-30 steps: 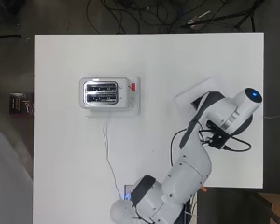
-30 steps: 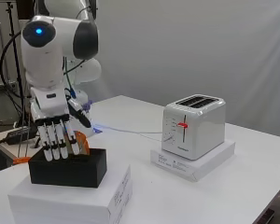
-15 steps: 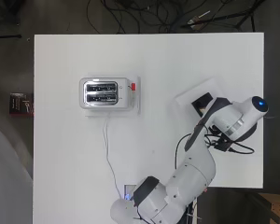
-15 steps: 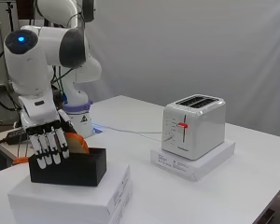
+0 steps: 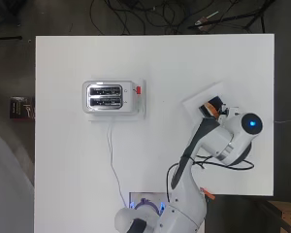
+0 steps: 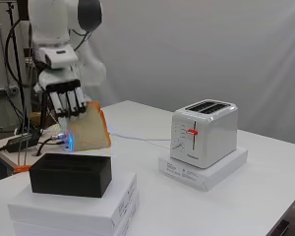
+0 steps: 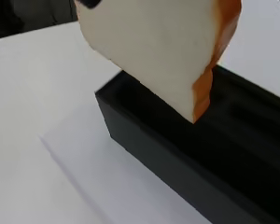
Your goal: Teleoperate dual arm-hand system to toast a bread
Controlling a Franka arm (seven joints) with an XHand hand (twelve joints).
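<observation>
A slice of bread (image 6: 90,131) with an orange-brown crust hangs in the air, pinched at its top edge by the hand (image 6: 64,95). It is tilted and clear above the black holder (image 6: 71,174), which stands on a white box (image 6: 76,210). From above, the bread (image 5: 213,105) shows just beyond the arm's end, over the holder (image 5: 204,110). The wrist view has the bread (image 7: 154,51) close up above the holder's slots (image 7: 210,149). The white two-slot toaster (image 5: 109,97) (image 6: 204,132) stands on a white base, its slots empty and its red lever (image 6: 191,131) up.
The toaster's white cable (image 5: 111,160) runs across the table toward the arm's base. Bare white tabletop (image 5: 169,63) lies between the box and the toaster. Cables and dark floor lie beyond the table's far edge.
The hand has risen with the bread, lifting the slice out of the black holder. The arm's end has stayed over the holder.
</observation>
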